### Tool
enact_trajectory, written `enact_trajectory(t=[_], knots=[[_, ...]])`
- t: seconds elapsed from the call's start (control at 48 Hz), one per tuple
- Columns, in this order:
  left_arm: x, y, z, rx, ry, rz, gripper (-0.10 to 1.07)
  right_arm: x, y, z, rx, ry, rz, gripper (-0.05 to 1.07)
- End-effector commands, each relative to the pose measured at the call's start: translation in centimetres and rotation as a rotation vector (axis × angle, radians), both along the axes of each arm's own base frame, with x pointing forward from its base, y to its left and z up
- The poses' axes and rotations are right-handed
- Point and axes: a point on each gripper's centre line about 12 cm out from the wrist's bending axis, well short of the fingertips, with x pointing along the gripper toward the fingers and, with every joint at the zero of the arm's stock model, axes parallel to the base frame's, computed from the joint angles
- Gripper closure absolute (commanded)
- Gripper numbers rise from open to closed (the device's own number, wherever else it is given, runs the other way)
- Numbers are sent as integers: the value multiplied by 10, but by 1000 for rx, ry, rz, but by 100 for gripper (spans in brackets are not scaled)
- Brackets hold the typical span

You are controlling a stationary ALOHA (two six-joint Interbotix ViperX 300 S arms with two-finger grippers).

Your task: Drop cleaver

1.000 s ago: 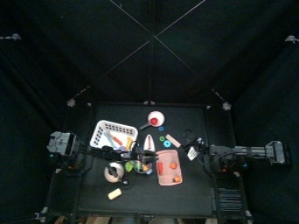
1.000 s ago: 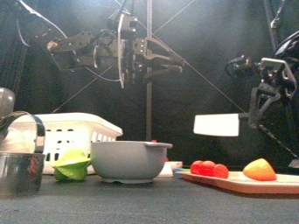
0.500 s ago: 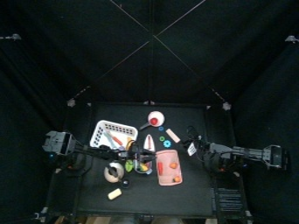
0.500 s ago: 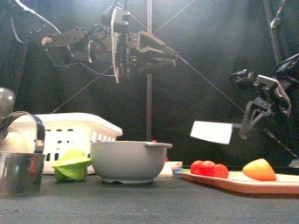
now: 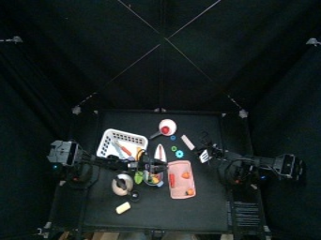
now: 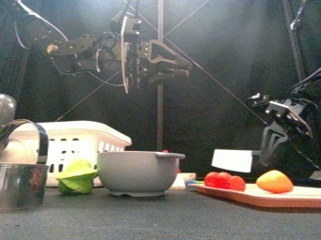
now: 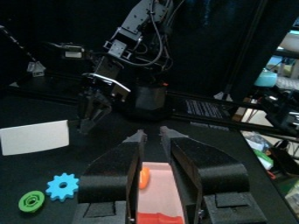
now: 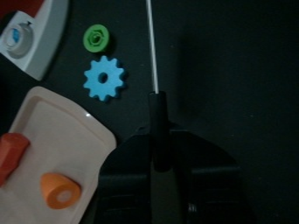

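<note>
Black table underneath, crowded from the left side to the right; white slatted basket at the left, salmon-pink cutting board at the right with red and orange toy food on it, grey bowl between the two.

High over the bowl, left gripper hanging with jaws released and nothing between them; well apart from the work, so probably idle for this step.

Low at the right, right gripper clenched on the dark handle of the cleaver; whitish blade running straight out from the jaws along their own line, showing only a thin edge in the right wrist view and its broad flat face to the front camera; close above the table, just beyond the board's far side; whether touching the surface, cannot tell.

Under the blade's reach, blue gear and green ring lying on the table, just beside the blade's line but not beneath it.

Likely only a parting of the right jaws needed; some risk of the blade tipping flat toward the gear.
</note>
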Motion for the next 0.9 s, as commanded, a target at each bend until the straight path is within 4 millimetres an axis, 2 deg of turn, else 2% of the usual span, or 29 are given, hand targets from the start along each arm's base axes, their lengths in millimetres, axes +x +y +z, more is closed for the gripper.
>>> enact_trajectory(t=[0.0, 0.229, 0.583, 0.875], knots=[[4, 1, 8, 5, -29, 2, 31, 5, -9, 4, -18, -3, -6, 56], [7, 1, 1, 5, -15, 2, 31, 3, -22, 2, -31, -1, -40, 48], [8, 2, -1, 3, -9, 6, 31, 2, -25, 1, -31, 1, -49, 25], [11, 3, -6, 3, 0, 9, 31, 4, -27, 3, -50, 5, -35, 23]])
